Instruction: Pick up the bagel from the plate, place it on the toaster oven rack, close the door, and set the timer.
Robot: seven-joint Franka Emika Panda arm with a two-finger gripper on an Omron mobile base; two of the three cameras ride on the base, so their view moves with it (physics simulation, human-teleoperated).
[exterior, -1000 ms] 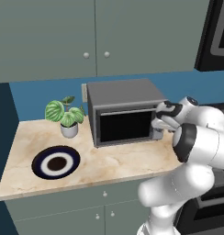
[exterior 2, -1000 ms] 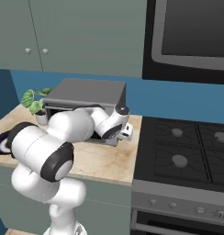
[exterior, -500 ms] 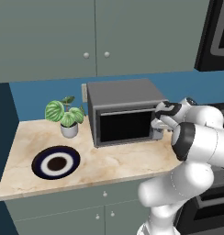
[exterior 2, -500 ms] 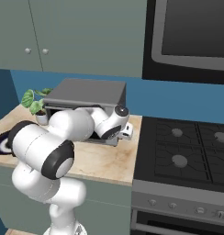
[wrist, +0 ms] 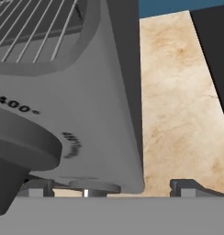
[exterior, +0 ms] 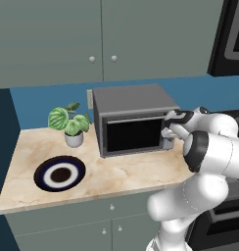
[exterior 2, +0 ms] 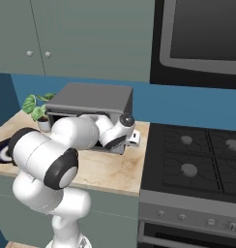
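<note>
the toaster oven (exterior: pixel 133 122) stands at the back of the marble counter (exterior: pixel 116 171) with its door (exterior: pixel 133 135) closed, and the gripper (exterior: pixel 169 133) is pressed up to the control panel at its right end, close to a dark dial (wrist: pixel 22 142) marked 400. whether the jaws are apart or together cannot be told. the plate (exterior: pixel 59 173) lies well to the left of the gripper, in front of a potted plant (exterior: pixel 70 122), with no bagel discernible on it.
</note>
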